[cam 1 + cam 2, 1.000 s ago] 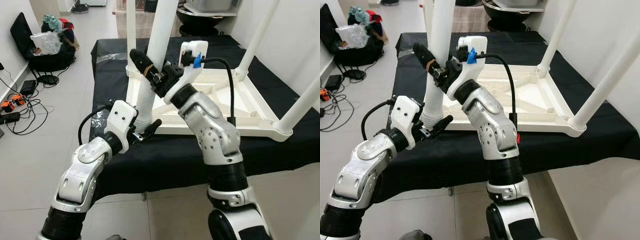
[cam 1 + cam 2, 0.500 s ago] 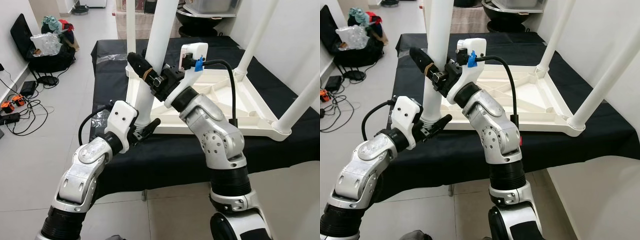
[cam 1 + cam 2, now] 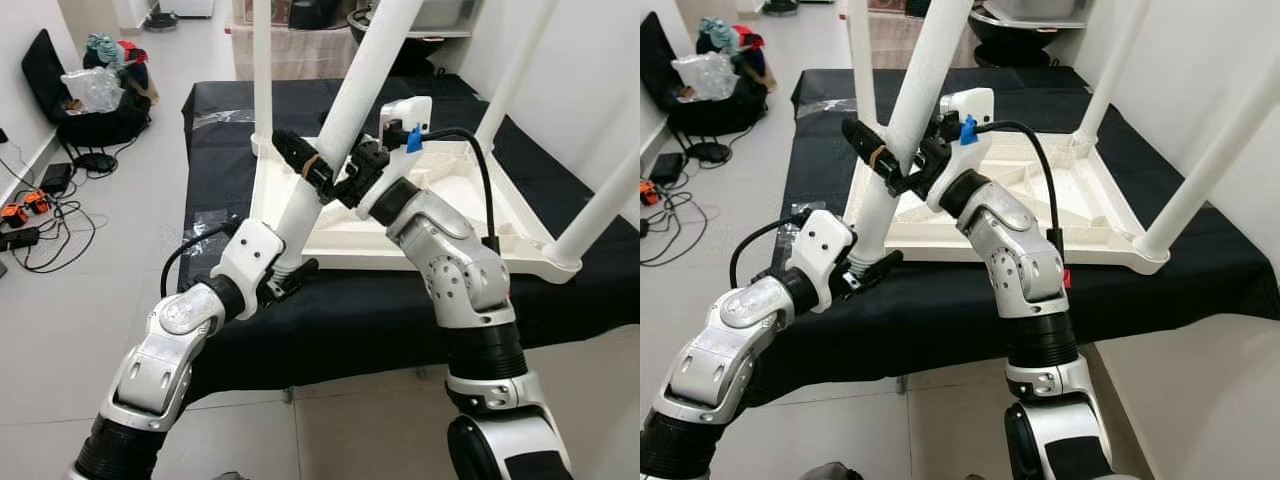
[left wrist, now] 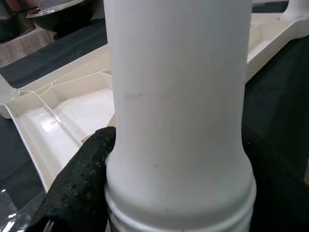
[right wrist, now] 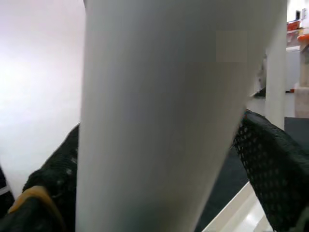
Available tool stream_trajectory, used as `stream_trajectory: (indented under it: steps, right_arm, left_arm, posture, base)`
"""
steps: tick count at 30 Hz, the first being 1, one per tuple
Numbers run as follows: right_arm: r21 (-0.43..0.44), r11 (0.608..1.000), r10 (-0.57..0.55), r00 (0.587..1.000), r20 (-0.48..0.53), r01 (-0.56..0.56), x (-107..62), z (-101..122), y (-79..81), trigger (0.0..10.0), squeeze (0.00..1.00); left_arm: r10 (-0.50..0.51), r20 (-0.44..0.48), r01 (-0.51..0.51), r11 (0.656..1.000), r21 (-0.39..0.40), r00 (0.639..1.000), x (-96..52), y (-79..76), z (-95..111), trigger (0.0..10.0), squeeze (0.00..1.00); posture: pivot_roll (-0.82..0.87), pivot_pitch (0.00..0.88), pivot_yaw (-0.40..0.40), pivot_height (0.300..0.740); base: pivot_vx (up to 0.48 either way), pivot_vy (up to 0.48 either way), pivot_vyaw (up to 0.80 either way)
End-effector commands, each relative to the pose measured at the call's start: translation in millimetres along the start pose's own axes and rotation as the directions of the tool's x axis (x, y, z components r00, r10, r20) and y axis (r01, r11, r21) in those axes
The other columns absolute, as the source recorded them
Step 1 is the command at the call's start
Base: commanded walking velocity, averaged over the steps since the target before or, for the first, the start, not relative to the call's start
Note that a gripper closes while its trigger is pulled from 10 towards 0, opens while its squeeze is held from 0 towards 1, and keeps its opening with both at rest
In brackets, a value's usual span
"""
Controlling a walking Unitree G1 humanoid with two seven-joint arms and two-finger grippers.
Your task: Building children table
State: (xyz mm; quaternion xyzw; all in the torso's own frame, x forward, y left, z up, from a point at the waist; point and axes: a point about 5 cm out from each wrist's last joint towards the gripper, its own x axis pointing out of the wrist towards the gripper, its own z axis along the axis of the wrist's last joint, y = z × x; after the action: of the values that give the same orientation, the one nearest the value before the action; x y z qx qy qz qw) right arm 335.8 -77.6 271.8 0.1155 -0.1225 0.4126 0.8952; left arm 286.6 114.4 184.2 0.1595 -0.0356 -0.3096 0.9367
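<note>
Both tools are clamped on the same white leg (image 3: 340, 120) — left tool (image 3: 288, 281) down at its threaded base, right tool (image 3: 325, 176) higher up — probably to steer the tilted leg into the near-left corner socket of the upturned tabletop (image 3: 455, 215), centre frame.

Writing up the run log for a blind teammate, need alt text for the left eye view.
Both grippers clamp one tilted white table leg at the near-left corner of an upside-down white tabletop on a black-covered table: the left gripper at its base, the right gripper higher up. Three other legs already stand upright in their corners.
</note>
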Motion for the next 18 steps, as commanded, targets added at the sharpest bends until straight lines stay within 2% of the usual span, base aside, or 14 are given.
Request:
stream_trajectory:
  steps: [1,8,11,18]
  right_arm:
    - [0.056,0.998,0.035,0.999,-0.013,-0.034,-1.5,0.4,-2.1,10.0,0.0]
    - [0.225,0.97,0.098,0.995,0.006,-0.097,-3.0,1.3,3.1,10.0,0.0]
    - [0.254,0.959,0.128,0.992,0.016,-0.128,-4.7,-0.1,7.9,10.0,0.0]
    - [0.251,0.958,0.134,0.99,0.03,-0.138,-5.5,-5.9,17.5,10.0,0.0]
  left_arm:
    - [-0.018,0.007,0.017,0.998,0.052,1.0,-5.1,-2.0,1.9,10.0,0.0]
    - [-0.022,-0.003,0.022,0.997,0.079,1.0,-7.6,1.7,0.1,10.0,0.0]
    - [-0.01,-0.01,0.011,0.997,0.075,1.0,-7.0,3.6,-1.6,10.0,0.0]
    - [0.009,-0.014,-0.008,0.998,0.064,1.0,-2.4,3.5,-2.1,10.0,0.0]
  posture:
    - [0.04,0.006,-0.058,0.74]
    - [0.04,0.003,-0.057,0.74]
    - [0.04,0.002,-0.055,0.74]
    - [0.04,0.0,-0.054,0.74]
  base:
    - [0.0,0.0,0.0]
    - [0.0,0.0,0.0]
    - [0.0,0.0,0.0]
    - [0.0,0.0,0.0]
